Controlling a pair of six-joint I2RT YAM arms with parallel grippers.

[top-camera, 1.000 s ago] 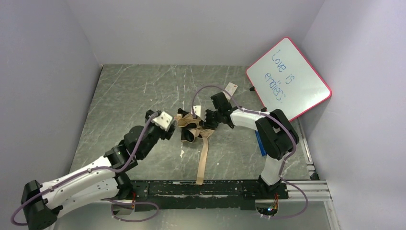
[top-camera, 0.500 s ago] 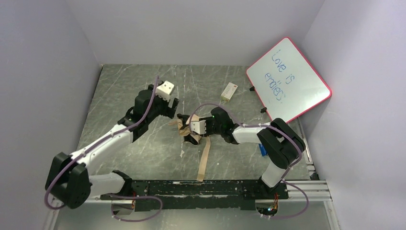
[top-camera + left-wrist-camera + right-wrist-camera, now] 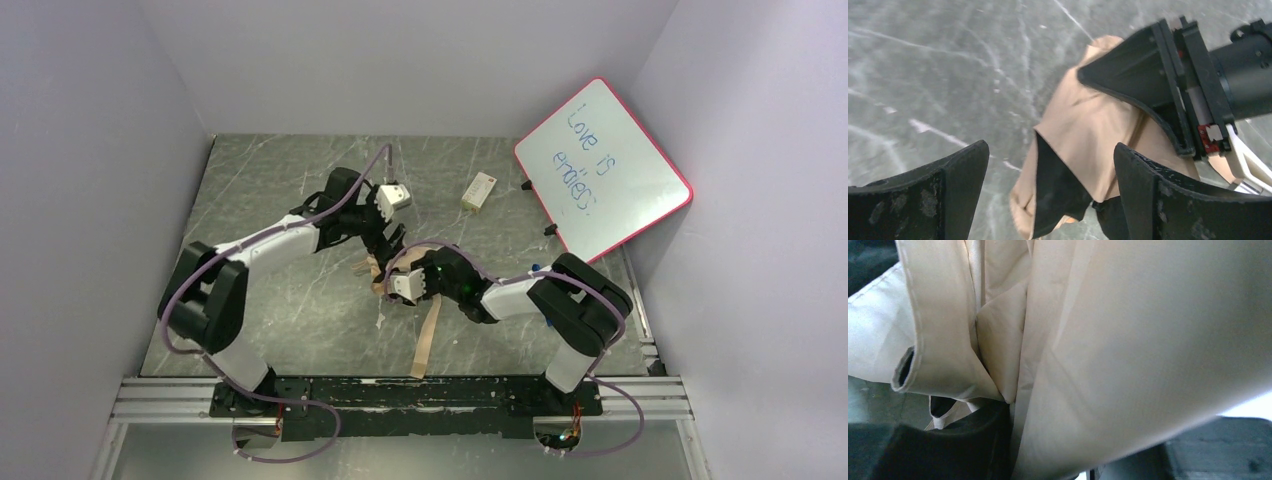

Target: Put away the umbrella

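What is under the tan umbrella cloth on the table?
The black lining shows at one fold of the umbrella, with grey table around it. Anything else underneath is covered.

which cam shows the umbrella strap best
Top external: the strap lies stretched out straight, most of its length visible. Left wrist shows only bunched fabric of the umbrella; right wrist shows only close-up folds, no strap discernible.
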